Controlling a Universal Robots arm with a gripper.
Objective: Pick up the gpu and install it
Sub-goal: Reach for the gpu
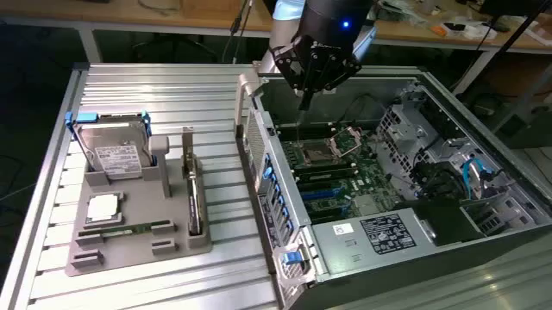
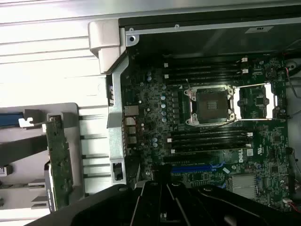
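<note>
Your black gripper [image 1: 304,102] hangs with its fingers pinched together on nothing, above the green motherboard [image 1: 340,174] and near the bare processor socket [image 1: 324,152].

The gpu [image 1: 192,194], a thin dark circuit card with a pale metal bracket at one end, is well apart from it; it stands on edge in a slot of the grey moulded holder [image 1: 129,255]. That pose probably offers its top edge to a pinch from above.

A silver hard drive with a white label [image 1: 116,155] leans in the same holder; a narrow green memory stick [image 1: 129,229] lies flat there.

The grey tower case [image 1: 255,139] lies on its side with the panel off, so the blue expansion slots [image 1: 321,192] face upward, likely to take a card pushed straight down.

Everything rests on a ribbed aluminium table [image 1: 155,84]; behind it, cluttered wooden benches [image 1: 172,16] stand in a dim workshop.
</note>
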